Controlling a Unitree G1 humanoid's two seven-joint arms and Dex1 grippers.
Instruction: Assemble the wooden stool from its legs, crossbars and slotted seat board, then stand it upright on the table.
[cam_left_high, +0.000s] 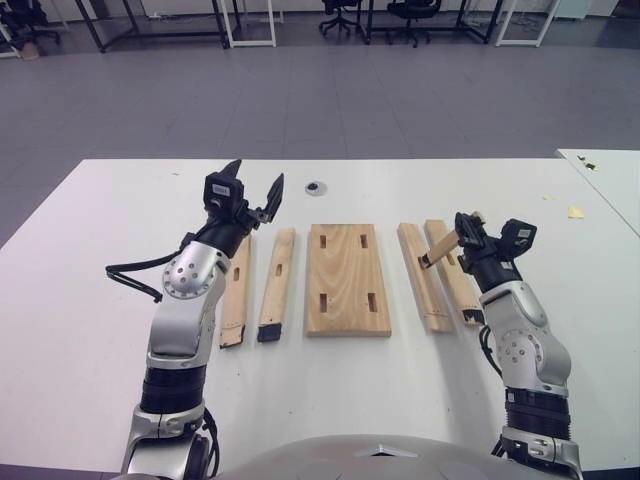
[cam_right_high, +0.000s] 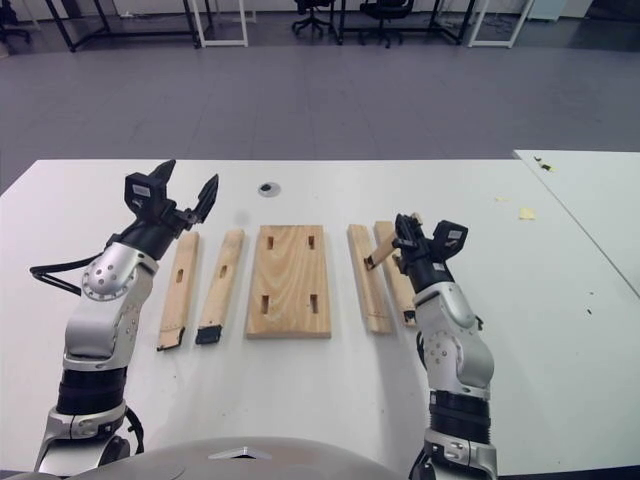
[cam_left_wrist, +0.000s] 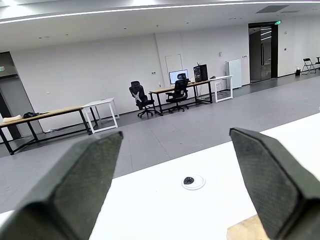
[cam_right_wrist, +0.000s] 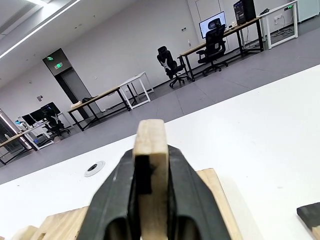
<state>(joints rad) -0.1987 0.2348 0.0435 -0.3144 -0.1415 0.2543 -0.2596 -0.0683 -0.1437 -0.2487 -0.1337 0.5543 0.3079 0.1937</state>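
Left tool (cam_left_high: 257, 178) spread wide, empty, raised over far ends of left leg pair (cam_left_high: 279, 280). Right tool (cam_left_high: 461, 230) clamped on crossbar (cam_left_high: 439, 251), held tilted above right leg pair (cam_left_high: 423, 278). Seat board (cam_left_high: 348, 280) flat on surface (cam_left_high: 100, 250), between the pairs.

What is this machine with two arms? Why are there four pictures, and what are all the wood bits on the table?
It is a robot with two arms, a bit like a person. Two pictures come from cameras in its head, looking down at the white table. The other two come from a camera on each wrist, so each hand shows close up. On the table lie stool pieces: a seat board with four slots, two left legs and two right legs. The left hand is open and holds nothing, raised by the left legs. The right hand pinches a small wooden crossbar, tilted over the right legs.
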